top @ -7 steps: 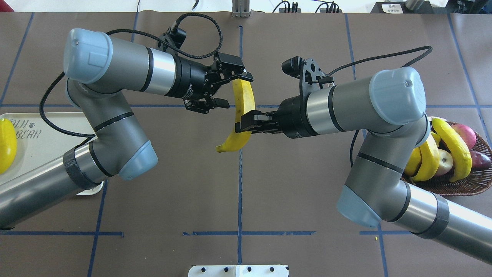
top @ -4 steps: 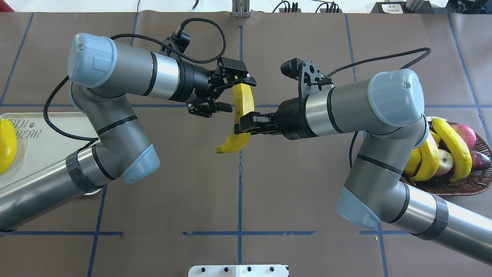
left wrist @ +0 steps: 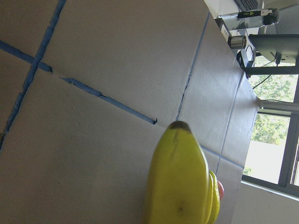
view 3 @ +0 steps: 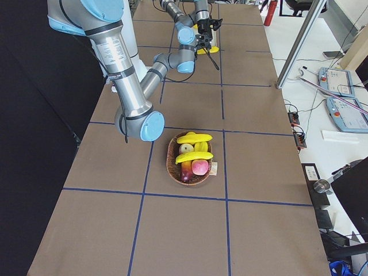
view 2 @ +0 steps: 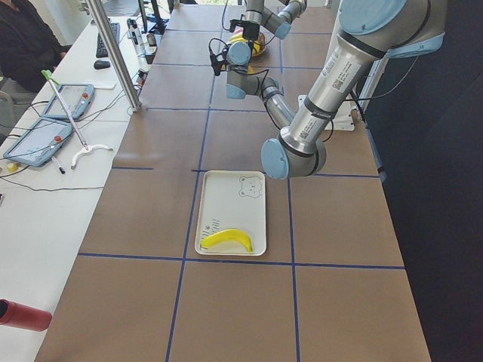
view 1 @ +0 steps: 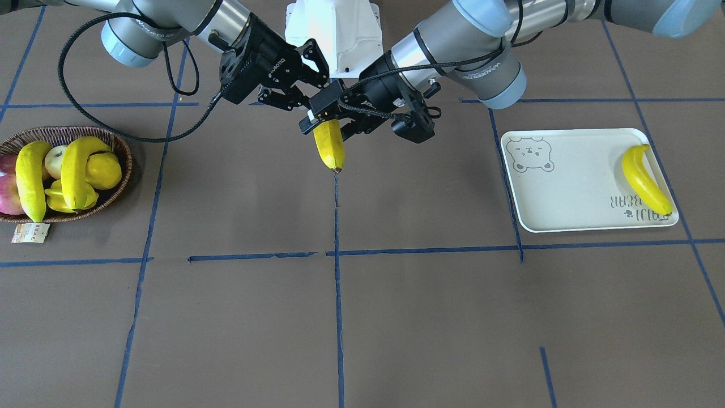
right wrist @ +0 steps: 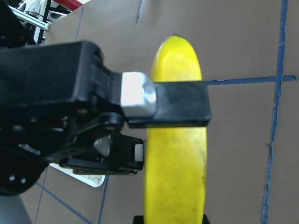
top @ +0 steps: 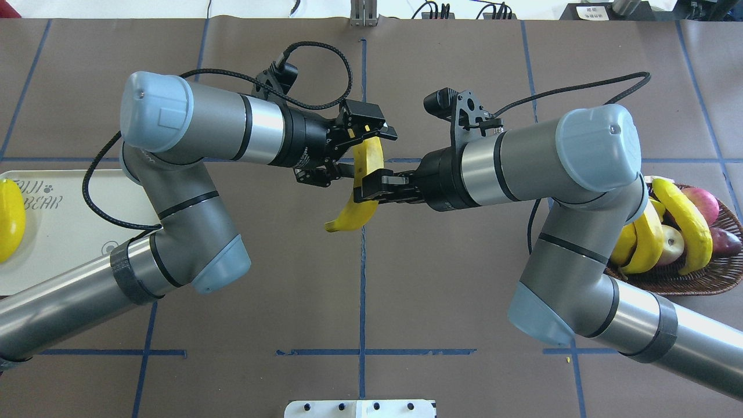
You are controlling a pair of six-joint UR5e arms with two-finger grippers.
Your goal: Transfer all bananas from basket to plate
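Yellow against the brown desk [view 1: 396, 311], one banana [top: 355, 210] hangs in the air over the middle, between the two arms. The right hand [top: 367, 187] pinches it across its middle, with the stem end pointing near and the rounded tip pointing far.

Compared with a second ago, the left arm has pushed in from the plate side. The left hand [top: 364, 151] was already at the fruit then, and its spread fingers now straddle the banana's far end, one finger lying over the top and the other just beside it. From the right wrist camera that upper finger crosses in front of the banana, but the fingers do not look pressed onto it yet. The banana itself has barely shifted.

This reads as the middle of a hand-over. The left hand seems placed to close on the far end, and only then should the right hand let go, or the fruit could drop.

The plate [view 1: 566, 187] lies at the left end of the desk with one banana on the plate [view 1: 644, 178]. The basket [view 1: 122, 170] sits at the right end and holds two more bananas [view 1: 28, 175] among other fruit, so the task is under halfway.
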